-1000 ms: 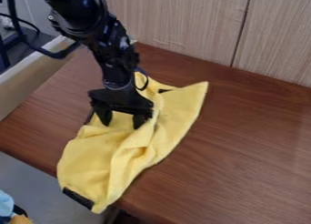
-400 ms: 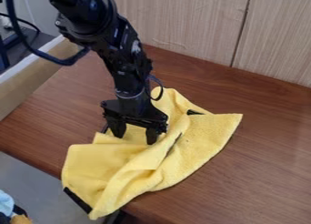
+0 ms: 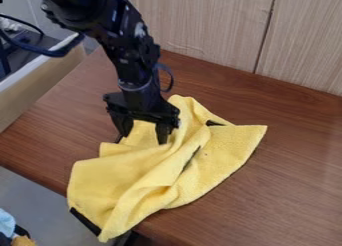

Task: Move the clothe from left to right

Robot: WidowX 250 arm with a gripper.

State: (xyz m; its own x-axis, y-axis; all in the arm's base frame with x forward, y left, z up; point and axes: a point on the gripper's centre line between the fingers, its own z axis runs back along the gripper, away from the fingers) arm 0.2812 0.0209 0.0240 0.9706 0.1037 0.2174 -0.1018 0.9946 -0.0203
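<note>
The gripper hangs over the upper left part of the yellow cloth, its two fingers apart with cloth visible between and below them. Crumpled in folds, the cloth lies across the left half of the table. Its lower left end hangs over the front edge, with a black strip at that corner. One corner points right, and a small black patch shows near its upper edge. Whether the fingertips touch the cloth is unclear.
The brown table extends to the right of the cloth. A wood-panel wall stands behind it, and a pale ledge runs along the left side. Blue and orange items lie at the bottom left.
Over the last second the cloth's right part has shifted right and spread wider. The gripper first moved right and down with it, then moved back up and slightly left while the cloth stayed.
</note>
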